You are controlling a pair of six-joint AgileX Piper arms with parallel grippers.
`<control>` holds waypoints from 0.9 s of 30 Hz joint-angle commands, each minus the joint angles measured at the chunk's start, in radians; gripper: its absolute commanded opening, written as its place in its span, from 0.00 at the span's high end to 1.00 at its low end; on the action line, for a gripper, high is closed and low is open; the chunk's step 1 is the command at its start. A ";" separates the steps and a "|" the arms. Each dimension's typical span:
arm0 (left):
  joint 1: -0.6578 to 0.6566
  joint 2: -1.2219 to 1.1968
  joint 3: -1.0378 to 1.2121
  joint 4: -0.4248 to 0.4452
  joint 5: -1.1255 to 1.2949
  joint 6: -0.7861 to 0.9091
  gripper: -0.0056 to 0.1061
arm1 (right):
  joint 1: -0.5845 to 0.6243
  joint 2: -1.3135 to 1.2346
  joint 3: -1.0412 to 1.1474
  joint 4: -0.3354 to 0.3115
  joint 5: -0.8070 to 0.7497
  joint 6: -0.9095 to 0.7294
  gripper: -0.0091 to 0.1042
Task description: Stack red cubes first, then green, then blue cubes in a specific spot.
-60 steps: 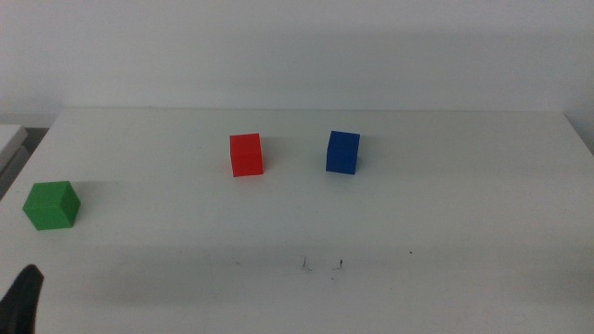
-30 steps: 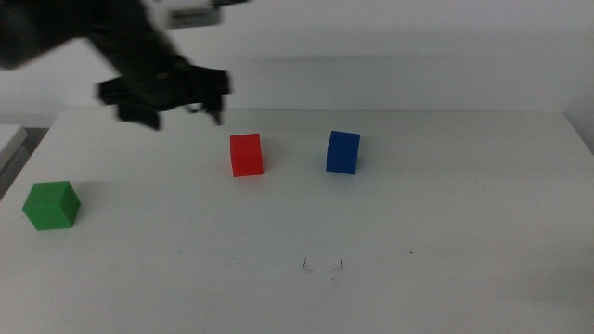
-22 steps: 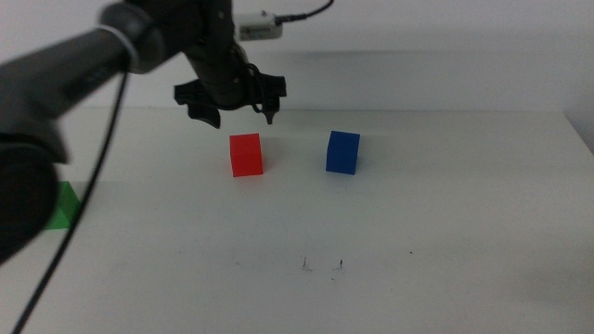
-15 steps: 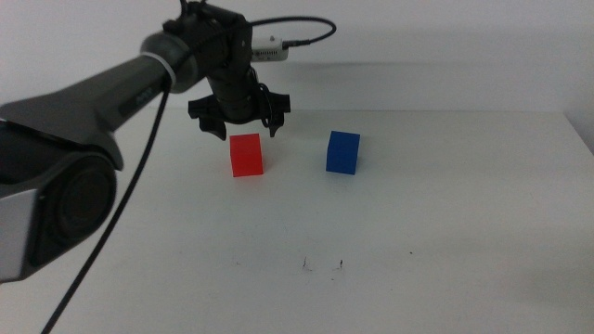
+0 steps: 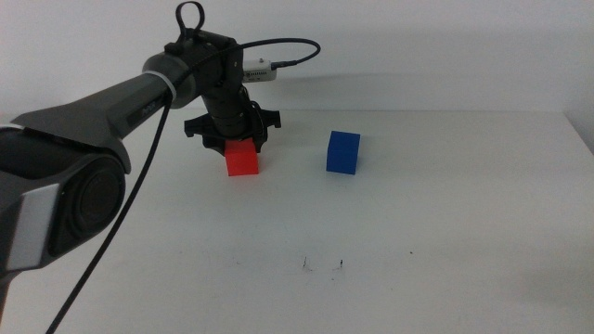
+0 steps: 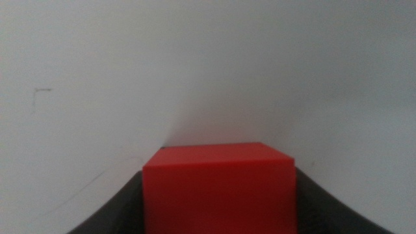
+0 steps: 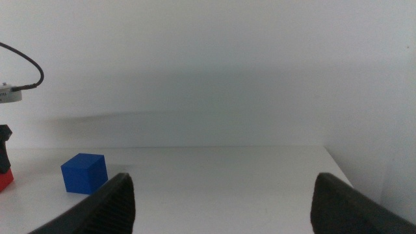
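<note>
The left gripper (image 5: 234, 139) has dropped from just above the red cube (image 5: 242, 159) down over it, its jaws now closed on the cube. The cube is plain, matte and bright red, standing on the white table (image 5: 418, 213) beside the blue cube (image 5: 342, 151). The arm hides the green one. The right gripper (image 7: 221, 195) waits with jaws wide apart.

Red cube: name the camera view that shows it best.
Left wrist view: the red cube fills the frame between the left gripper jaws. Middle view shows it small under that gripper; right wrist view catches only a corner at the edge.
</note>
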 commanded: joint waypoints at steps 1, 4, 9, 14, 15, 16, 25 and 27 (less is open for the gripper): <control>0.006 -0.016 -0.007 -0.033 -0.001 0.017 0.64 | -0.006 -0.005 0.003 -0.004 -0.009 -0.004 0.10; -0.018 -0.079 0.010 -0.020 0.066 -0.031 0.80 | -0.006 -0.005 0.003 -0.004 -0.009 -0.004 0.10; -0.163 -0.265 0.221 0.043 0.077 -0.101 0.86 | -0.006 -0.005 0.003 -0.004 -0.009 -0.004 0.10; -0.304 -0.414 0.478 0.058 -0.138 -0.259 0.86 | -0.006 -0.005 0.003 -0.004 -0.009 -0.004 0.10; -0.320 -0.421 0.502 0.058 -0.161 -0.277 0.86 | -0.006 -0.005 0.003 -0.004 -0.009 -0.004 0.10; -0.334 -0.423 0.522 0.052 -0.172 -0.284 0.86 | -0.006 -0.005 0.003 -0.004 -0.009 -0.004 0.10; -0.361 -0.371 0.578 0.022 -0.245 -0.310 0.86 | -0.006 -0.005 0.003 -0.004 -0.009 -0.004 0.10; -0.361 -0.361 0.578 0.014 -0.248 -0.297 0.86 | -0.006 -0.005 0.003 -0.004 -0.009 -0.004 0.10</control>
